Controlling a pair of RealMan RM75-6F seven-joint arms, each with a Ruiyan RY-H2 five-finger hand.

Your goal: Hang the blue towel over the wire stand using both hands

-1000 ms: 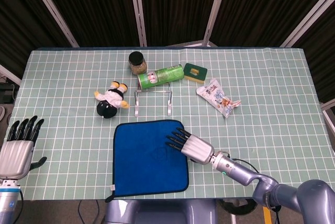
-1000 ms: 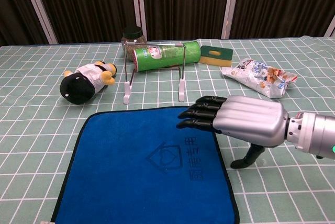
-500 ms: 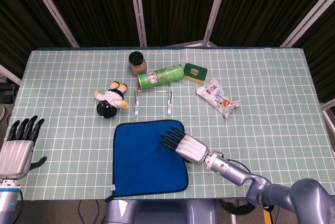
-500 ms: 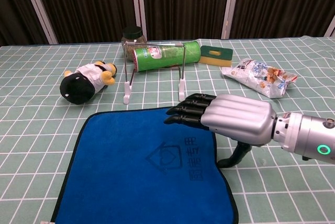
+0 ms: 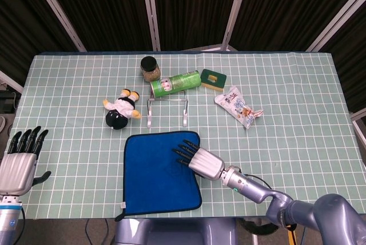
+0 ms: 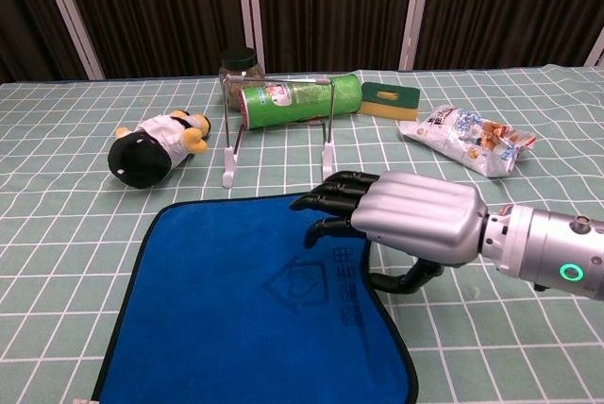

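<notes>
**Right robot hand on the towel's edge**

The blue towel (image 5: 157,168) lies flat on the bench (image 5: 297,113), just in front of the wire stand (image 5: 166,110). The right robot hand (image 6: 401,215) curls over the towel's right edge, not yet pinching it, with thumb underneath. The left robot hand (image 5: 18,162) hovers apart, fingers straight, holding nothing.

Towel (image 6: 236,310) lies before the wire stand (image 6: 278,130) (can (image 6: 300,100) behind).
</notes>
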